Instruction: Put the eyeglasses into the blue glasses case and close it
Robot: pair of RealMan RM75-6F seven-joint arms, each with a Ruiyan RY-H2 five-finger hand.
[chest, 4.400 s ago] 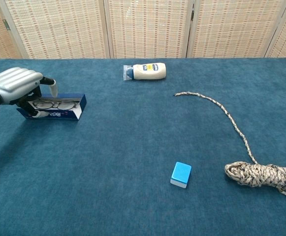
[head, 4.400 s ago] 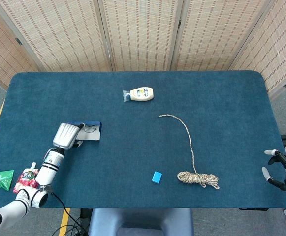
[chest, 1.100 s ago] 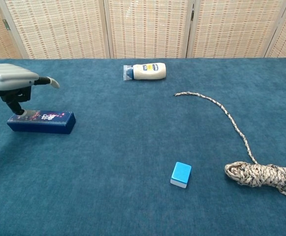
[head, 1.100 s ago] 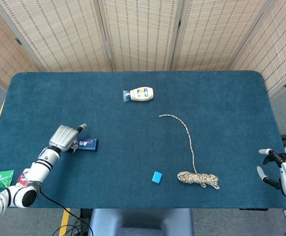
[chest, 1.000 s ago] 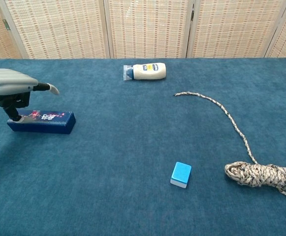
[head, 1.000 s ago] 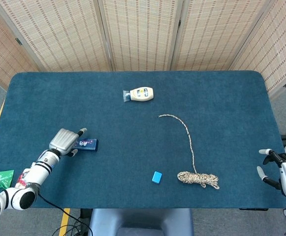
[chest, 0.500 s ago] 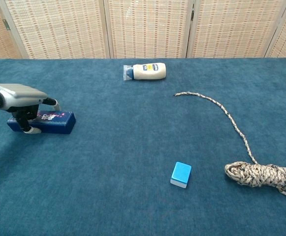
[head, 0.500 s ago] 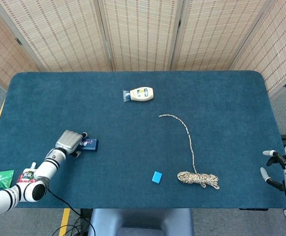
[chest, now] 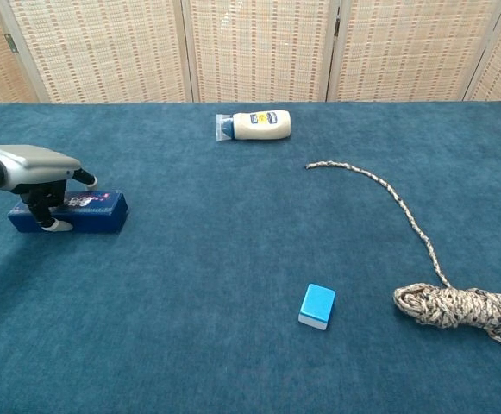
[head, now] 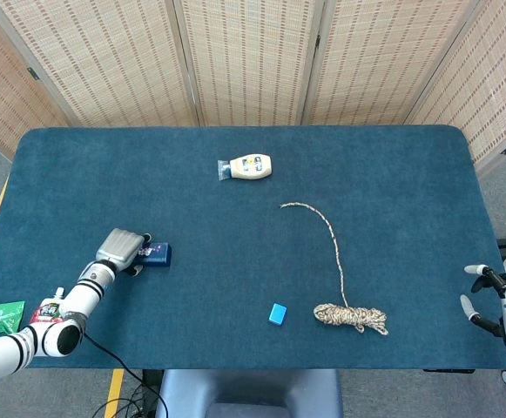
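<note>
Blue glasses case (chest: 69,212) lying closed and flat on the counter (head: 392,174) near its left front part, long side running left to right; the eyeglasses cannot be seen. Left hand (chest: 36,172) set over the case's left end, palm down, with its thumb (chest: 58,224) curled down the near face and the fingers reaching across the lid, so that the hand grips the case; in the head view the same hand (head: 122,249) covers the left part of the case (head: 158,254). Right hand (head: 496,305) well apart at the counter's right front edge, fingers spread and holding nothing. Farther out on the counter: small light-blue block (chest: 316,306) near the front centre, coiled rope (chest: 457,308) to its right with one strand trailing toward the back, and squeeze bottle (chest: 255,125) on its side toward the rear. Green packet (head: 2,317) and red-and-white pouch (head: 45,313) lie on the counter's left front corner.
</note>
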